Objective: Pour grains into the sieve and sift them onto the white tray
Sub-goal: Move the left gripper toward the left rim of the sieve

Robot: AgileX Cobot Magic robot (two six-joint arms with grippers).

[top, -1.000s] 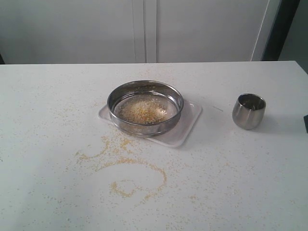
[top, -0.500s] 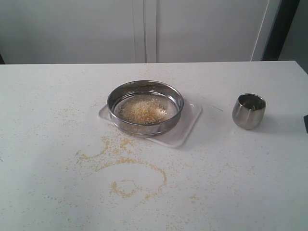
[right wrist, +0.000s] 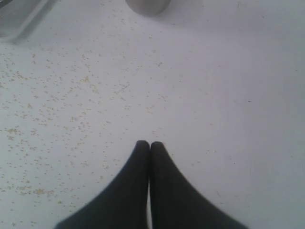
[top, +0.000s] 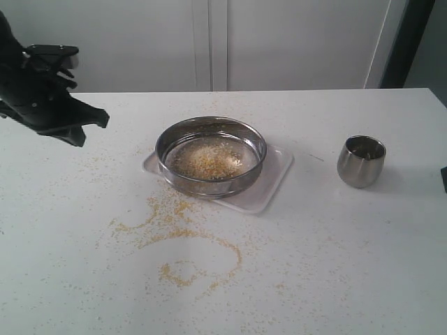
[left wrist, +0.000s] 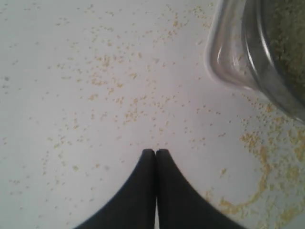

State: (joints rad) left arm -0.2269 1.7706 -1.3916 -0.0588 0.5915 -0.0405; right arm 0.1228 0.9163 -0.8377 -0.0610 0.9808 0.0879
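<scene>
The sieve [top: 211,155], a wide steel ring, rests on the white tray [top: 272,185] at mid-table. A heap of yellow and pale grains [top: 206,159] lies on its mesh. My left gripper [top: 103,120] hangs shut and empty above the table, left of the sieve and apart from it. In the left wrist view its jaws [left wrist: 156,151] meet over scattered grains, with the tray corner [left wrist: 220,59] and sieve wall [left wrist: 274,76] off to one side. My right gripper [right wrist: 150,144] is shut on nothing above bare table; it does not show in the exterior view.
A small steel cup [top: 361,161] stands right of the tray, and its base [right wrist: 147,5] shows in the right wrist view. Spilled grains [top: 188,241] form loops and trails on the white table in front of the tray. White cabinet doors stand behind the table.
The left arm has come into the exterior view at the upper left, where no arm showed before. Sieve, tray and cup have not moved.
</scene>
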